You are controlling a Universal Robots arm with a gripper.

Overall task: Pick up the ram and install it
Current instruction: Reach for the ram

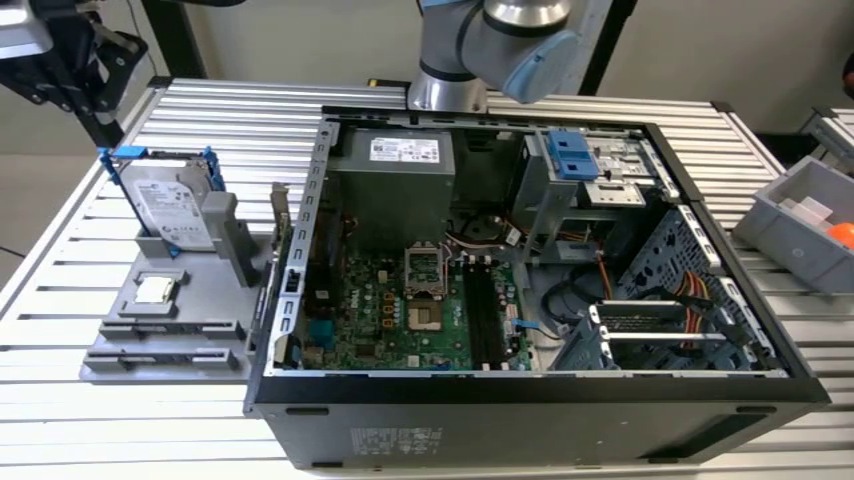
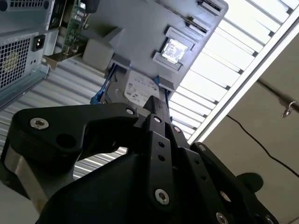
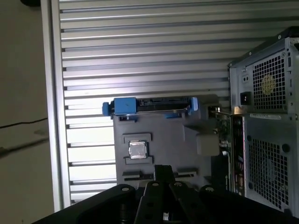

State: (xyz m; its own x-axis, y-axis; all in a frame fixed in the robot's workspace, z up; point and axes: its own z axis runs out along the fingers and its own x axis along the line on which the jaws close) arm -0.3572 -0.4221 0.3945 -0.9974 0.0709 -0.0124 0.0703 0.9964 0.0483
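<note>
In the exterior view the case (image 1: 534, 415) lies open upward, its walls ringing the board. Inside, the power supply (image 1: 390, 190) blocks twelve o'clock, the drive cage (image 1: 587, 175) one o'clock and cables (image 1: 674, 305) three o'clock. Over the slots (image 1: 487, 310) at centre the air is free. At nine o'clock the upright drive (image 1: 171, 205) and a card (image 1: 280, 215) stand near the wall. The gripper (image 1: 104, 125) hangs at ten o'clock, just over the drive. Bare table (image 1: 134, 430) lies at seven o'clock.

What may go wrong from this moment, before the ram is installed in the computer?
1. The gripper hangs near the hard drive, not the ram; it might knock the drive.
2. The ram stands close beside the computer case wall, so a grasp there might hit it.
3. The memory slots are narrow; a tilted ram might jam.
</note>
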